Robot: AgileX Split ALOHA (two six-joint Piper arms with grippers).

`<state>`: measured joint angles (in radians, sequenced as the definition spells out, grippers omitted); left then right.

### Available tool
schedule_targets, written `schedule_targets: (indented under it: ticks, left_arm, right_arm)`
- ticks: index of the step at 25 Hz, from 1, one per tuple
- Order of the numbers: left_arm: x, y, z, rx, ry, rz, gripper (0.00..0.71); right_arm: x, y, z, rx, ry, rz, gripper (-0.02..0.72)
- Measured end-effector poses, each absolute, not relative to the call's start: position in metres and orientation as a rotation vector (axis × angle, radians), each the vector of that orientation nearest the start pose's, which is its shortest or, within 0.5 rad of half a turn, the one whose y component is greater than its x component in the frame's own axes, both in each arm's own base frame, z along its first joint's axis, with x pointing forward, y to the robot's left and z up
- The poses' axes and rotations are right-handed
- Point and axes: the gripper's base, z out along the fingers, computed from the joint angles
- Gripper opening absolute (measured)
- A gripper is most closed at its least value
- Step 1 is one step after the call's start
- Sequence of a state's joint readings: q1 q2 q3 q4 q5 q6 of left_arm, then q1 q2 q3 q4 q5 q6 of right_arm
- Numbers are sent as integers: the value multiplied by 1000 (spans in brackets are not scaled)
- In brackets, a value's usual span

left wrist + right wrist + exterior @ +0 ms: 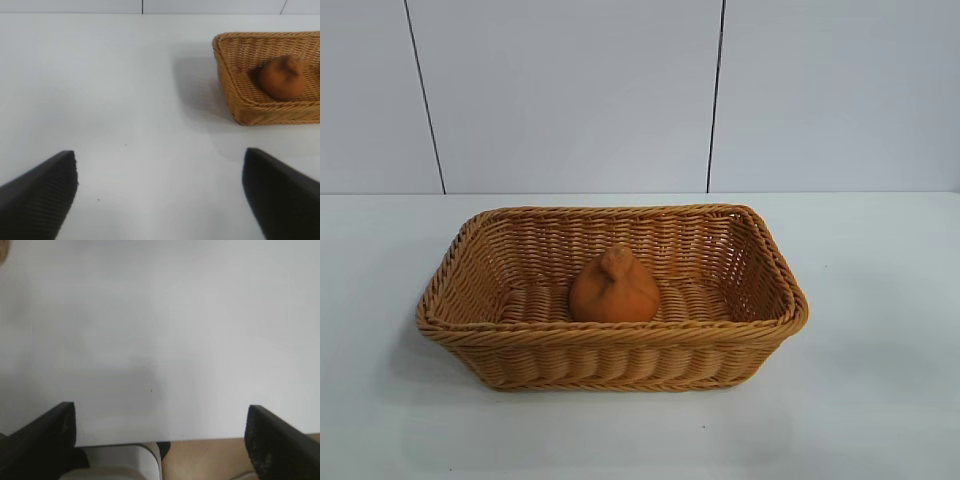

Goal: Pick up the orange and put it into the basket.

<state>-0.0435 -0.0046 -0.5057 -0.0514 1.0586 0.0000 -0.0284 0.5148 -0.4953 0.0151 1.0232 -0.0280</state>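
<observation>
From the exterior view I saw neither arm. The basket point(250, 107) ran off the left wrist view at 3 o'clock. The basket's near wall hid the base of the orange point(614, 288).

Plain white matte tabletop point(880, 400) runs wall to wall, w/ soft even light and faint shadows. Behind it, pale grey panelled wall point(570, 90) split by two thin dark vertical seams. Past table edge, under right wrist cam: tan floor strip point(210, 460).
</observation>
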Motion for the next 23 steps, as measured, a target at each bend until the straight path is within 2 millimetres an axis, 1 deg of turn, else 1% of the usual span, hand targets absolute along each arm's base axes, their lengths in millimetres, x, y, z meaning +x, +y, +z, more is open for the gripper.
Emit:
schedule_targets:
  ticks: [3,8,15,23]
  left_arm:
    - [-6,-4,279,47,2031,-89,636]
    - [-6,-4,279,47,2031,-89,636]
    - [-6,-4,279,47,2031,-89,636]
    - [-6,-4,279,47,2031,-89,636]
  right_arm:
    - [59,0,268,4,2414,-7,631]
    - [33,0,274,2,2241,-12,631]
    - [0,1,278,0,2030,-17,631]
    - [-3,1,277,0,2012,-18,631]
